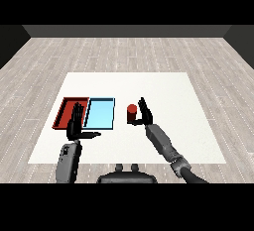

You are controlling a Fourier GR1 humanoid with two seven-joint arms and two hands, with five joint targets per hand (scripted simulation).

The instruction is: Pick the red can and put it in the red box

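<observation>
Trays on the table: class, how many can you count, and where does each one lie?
2. The red tray lies at the table's left, partly behind the left hand. The blue tray lies right beside it, on its right. None seems hidden.

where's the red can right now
In the head view the red can stands upright on the white table, just right of the light blue tray, with the right hand beside it.

— Where is the single head view looking from?
— It is looking down and forward from above the near edge of the white surface [163, 84], taking in all of it and the floor [124, 51] beyond the fingers [143, 104].
</observation>
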